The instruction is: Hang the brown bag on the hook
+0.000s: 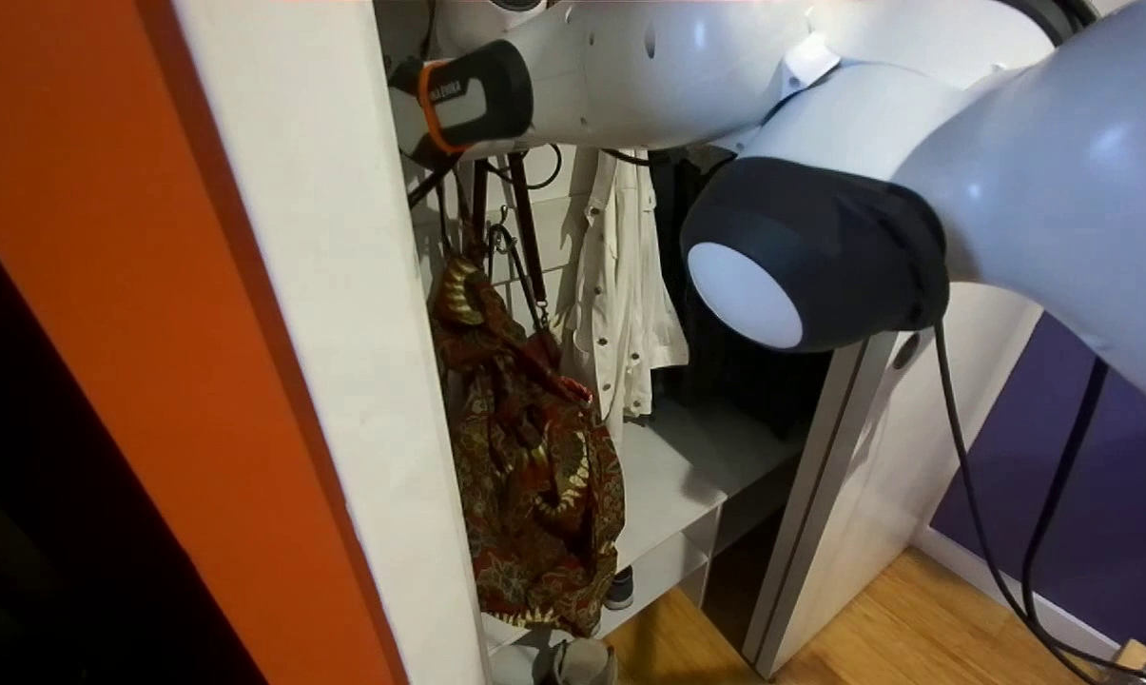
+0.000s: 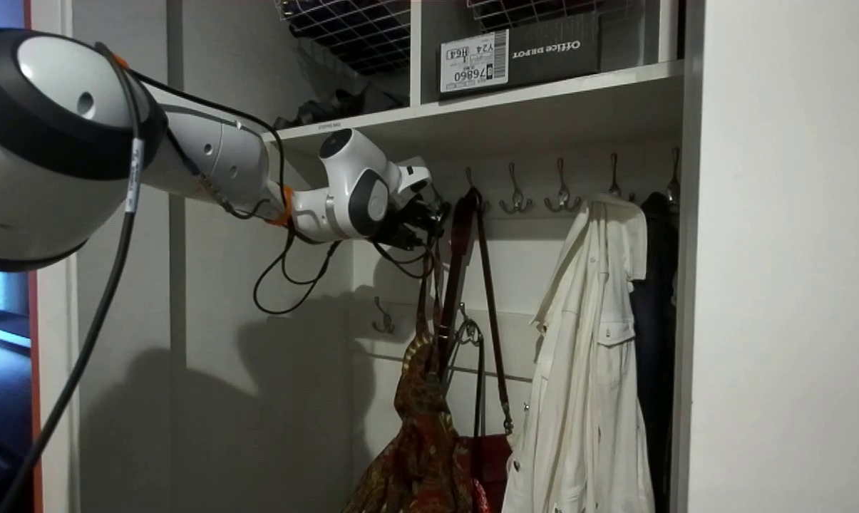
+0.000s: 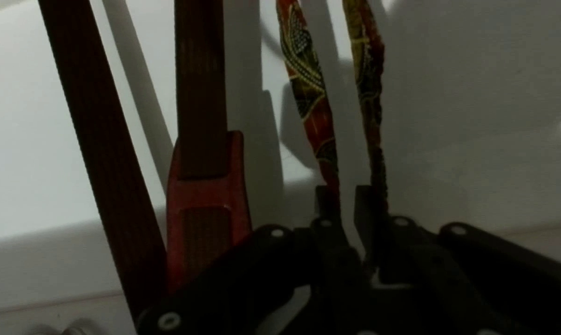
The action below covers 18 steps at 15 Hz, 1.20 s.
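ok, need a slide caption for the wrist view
Brown bag's patterned straps at the hand, beside two wider dark straps.

The brown bag [image 1: 534, 514] is soft patterned cloth, mottled tan, dark and red, slouched in loose folds. It hangs lengthwise inside the closet [image 2: 215, 335], its narrow straps [image 3: 314, 97] drawn up toward the upper row of metal coat hooks [image 2: 517, 196]. Whether a hook bears them cannot be determined.
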Tool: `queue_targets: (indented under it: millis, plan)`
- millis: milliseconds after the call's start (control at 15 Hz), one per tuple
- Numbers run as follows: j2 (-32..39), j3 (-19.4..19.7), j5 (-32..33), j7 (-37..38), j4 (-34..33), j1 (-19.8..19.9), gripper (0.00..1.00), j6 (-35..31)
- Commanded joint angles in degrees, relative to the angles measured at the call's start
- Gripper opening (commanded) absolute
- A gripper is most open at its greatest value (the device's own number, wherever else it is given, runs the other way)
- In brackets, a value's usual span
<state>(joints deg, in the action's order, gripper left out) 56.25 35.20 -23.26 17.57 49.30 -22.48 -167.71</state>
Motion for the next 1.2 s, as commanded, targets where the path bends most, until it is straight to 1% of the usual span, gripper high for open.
queue_targets:
  millis: [0,200,267,333,467,800,867,933,1000,1133]
  plan:
    - [-1.0,1.4,0.4,2.9,1.9,-1.0,0.44,0.1]
    - [-1.4,3.2,0.8,3.1,2.9,-1.9,0.44,-0.7]
    - [-3.4,-2.0,8.5,5.9,3.7,0.2,0.44,-0.9]
    - [-2.8,1.0,2.5,1.5,3.5,-1.7,0.44,0.7]
    - [-3.3,0.0,3.2,1.0,3.9,-1.6,0.44,1.3]
    - [-5.8,-0.2,3.5,-2.1,7.1,-3.2,0.44,5.7]
    - [-6.1,-0.9,3.0,-2.6,7.8,-3.2,0.44,6.2]
    - [-5.5,-0.3,2.7,-1.7,8.2,-3.4,0.44,4.0]
    - [-4.6,-5.0,11.3,3.5,4.2,0.5,0.19,4.1]
    - [-4.8,-5.0,11.3,3.5,5.3,0.2,0.19,4.0]
